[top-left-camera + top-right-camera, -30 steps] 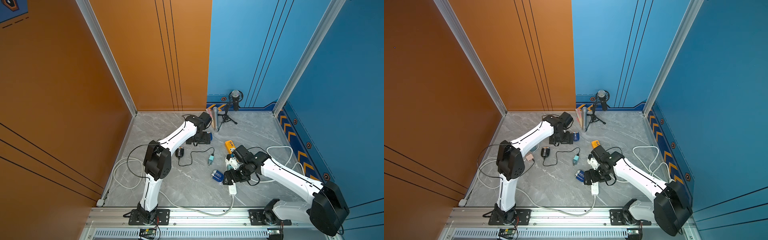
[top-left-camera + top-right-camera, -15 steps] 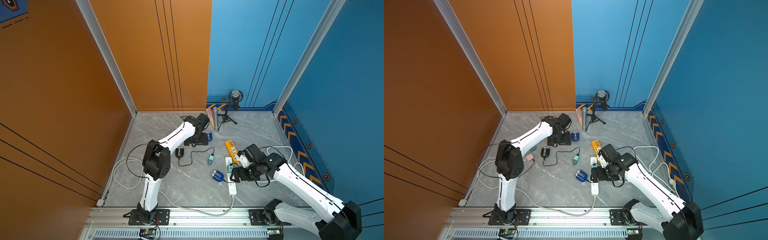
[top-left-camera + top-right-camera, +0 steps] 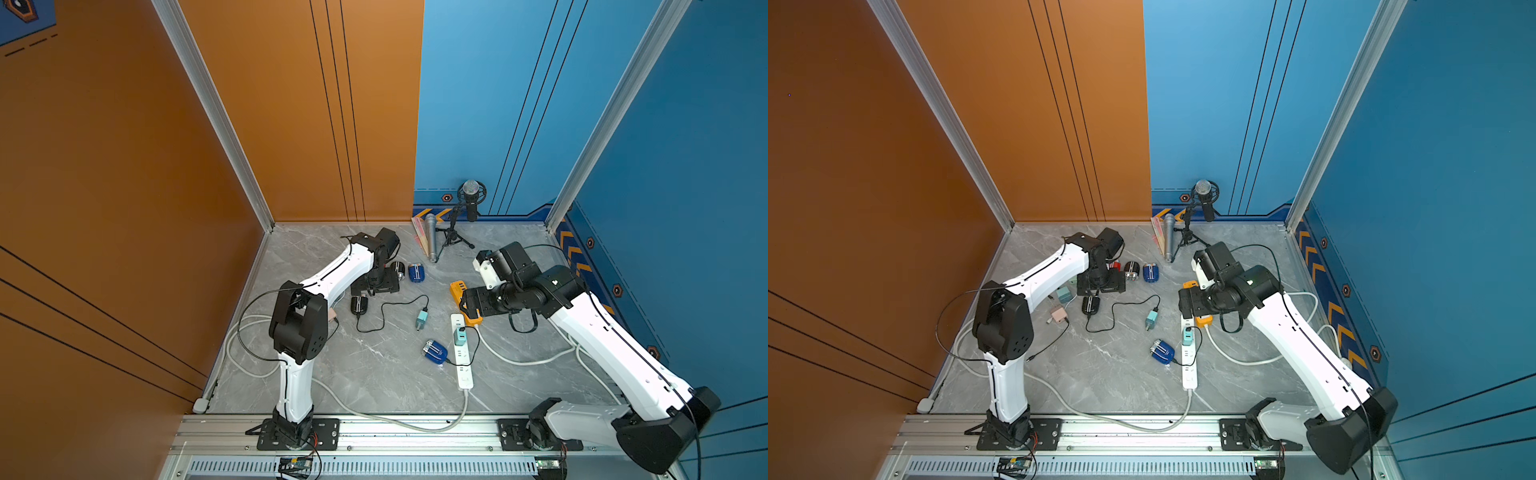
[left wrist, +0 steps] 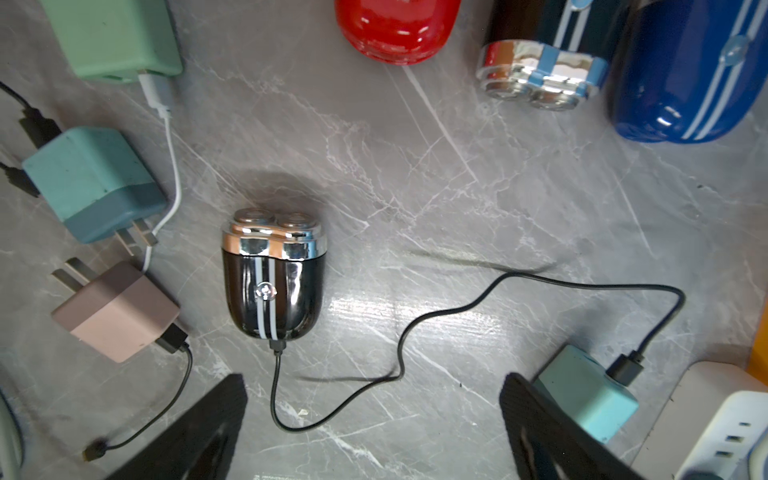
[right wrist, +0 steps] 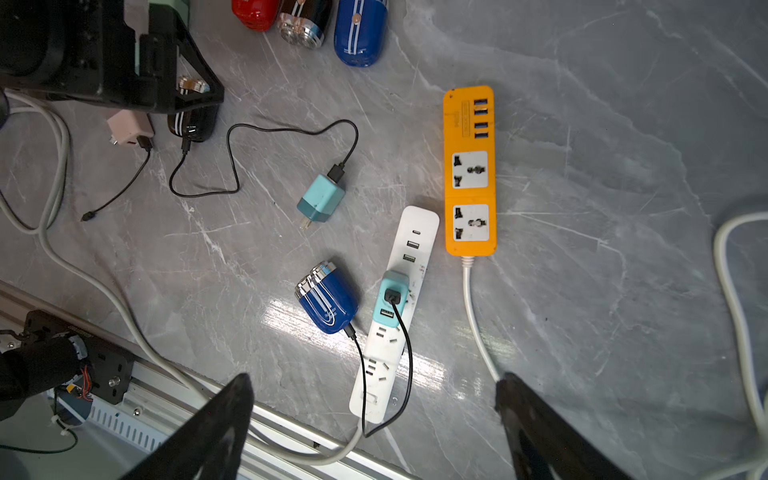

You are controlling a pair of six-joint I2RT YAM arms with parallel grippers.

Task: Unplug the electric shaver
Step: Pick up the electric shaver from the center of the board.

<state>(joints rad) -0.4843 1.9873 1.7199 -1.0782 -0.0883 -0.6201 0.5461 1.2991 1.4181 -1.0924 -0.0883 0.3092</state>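
Note:
A blue electric shaver lies beside the white power strip. Its black cable runs to a teal adapter standing plugged in the strip; both top views show the shaver and adapter. My right gripper hangs open above them, over the orange strip, holding nothing. A black shaver lies under my open left gripper; its cable ends in a loose teal adapter lying on the floor.
Red, black-and-blue and blue shavers lie behind the left gripper. Loose teal, pink and green adapters lie beside it. Microphones stand at the back wall. White cables loop at both sides.
My right arm has lifted and moved toward the back wall, away from the white strip and the blue shaver. The left arm has moved a little to the left.

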